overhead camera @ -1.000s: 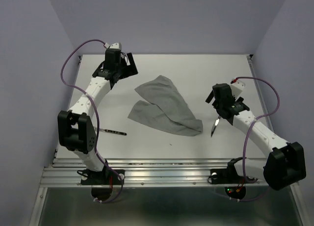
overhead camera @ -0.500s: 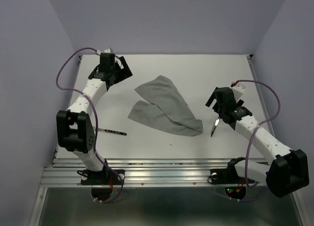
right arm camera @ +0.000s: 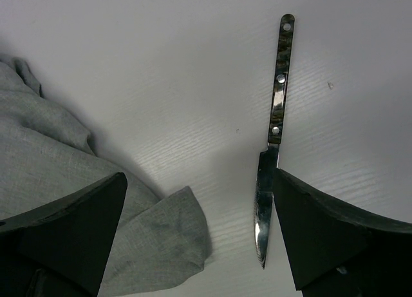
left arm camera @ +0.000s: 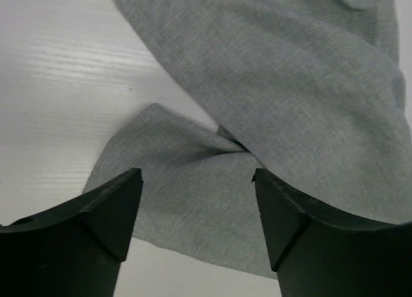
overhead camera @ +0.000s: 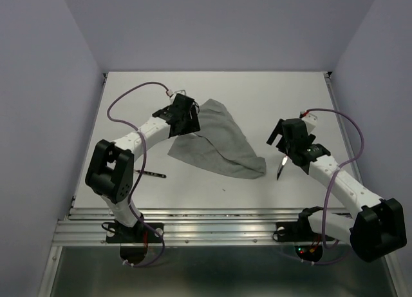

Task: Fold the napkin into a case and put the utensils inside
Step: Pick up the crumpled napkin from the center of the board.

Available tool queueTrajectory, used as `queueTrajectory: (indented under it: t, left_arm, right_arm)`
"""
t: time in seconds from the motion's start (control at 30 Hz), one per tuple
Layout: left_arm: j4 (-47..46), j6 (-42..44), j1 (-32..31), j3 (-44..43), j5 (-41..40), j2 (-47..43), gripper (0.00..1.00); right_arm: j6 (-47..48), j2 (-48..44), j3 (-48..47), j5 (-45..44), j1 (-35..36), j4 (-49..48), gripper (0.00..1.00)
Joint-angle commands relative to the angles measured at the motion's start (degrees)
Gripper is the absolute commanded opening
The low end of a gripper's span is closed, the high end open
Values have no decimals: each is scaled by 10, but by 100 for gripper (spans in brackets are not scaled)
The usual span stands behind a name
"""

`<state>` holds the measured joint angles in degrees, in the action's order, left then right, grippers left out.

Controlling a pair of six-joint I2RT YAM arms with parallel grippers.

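Napkin (overhead camera: 222, 142) crumpled mid-frame: soft, light, limp; I would pinch lower-left corner. Left gripper (left arm camera: 196, 181) open above it; right gripper (right arm camera: 199, 181) open, empty, near knife (right arm camera: 273, 126).

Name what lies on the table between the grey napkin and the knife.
Nothing: only bare white table separates the napkin from the knife, shown most clearly in the right wrist view.

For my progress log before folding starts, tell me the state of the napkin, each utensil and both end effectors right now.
napkin: rumpled, twisted, not yet folded
knife: flat on table, right of napkin, ungripped
second utensil: flat on table, near front-left edge, ungripped
left end effector: open, empty, over napkin
right end effector: open, empty, over knife
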<state>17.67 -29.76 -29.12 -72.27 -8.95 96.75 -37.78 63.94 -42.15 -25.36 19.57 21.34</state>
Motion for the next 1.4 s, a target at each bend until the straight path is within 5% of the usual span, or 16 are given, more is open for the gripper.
queueTrajectory:
  t: [0.0,0.3,0.8,0.97,1.07,1.1,1.13,1.37]
  left_arm:
    - [49,-59,15,75,-55,-41,76]
    - [104,-160,28,119,-86,-48,73]
    - [67,-180,52,137,-42,13,69]
    - [68,-185,51,143,-26,39,49]
    - [61,-180,51,137,-19,44,25]
    - [65,-175,51,126,-22,44,7]
    - [71,-168,51,117,-26,44,0]
    - [85,-119,51,71,-40,-43,0]
  right_arm:
    - [-8,-2,-7,8,-1,-17,100]
    - [-12,22,-12,19,-1,-14,100]
    - [-16,58,-21,30,-1,-10,100]
    - [-17,69,-32,32,-1,-4,100]
    - [-18,72,-35,40,-1,-3,100]
    - [-19,76,-37,42,-1,-3,100]
    - [-15,78,-39,51,-1,-3,100]
    - [53,113,-65,133,18,4,95]
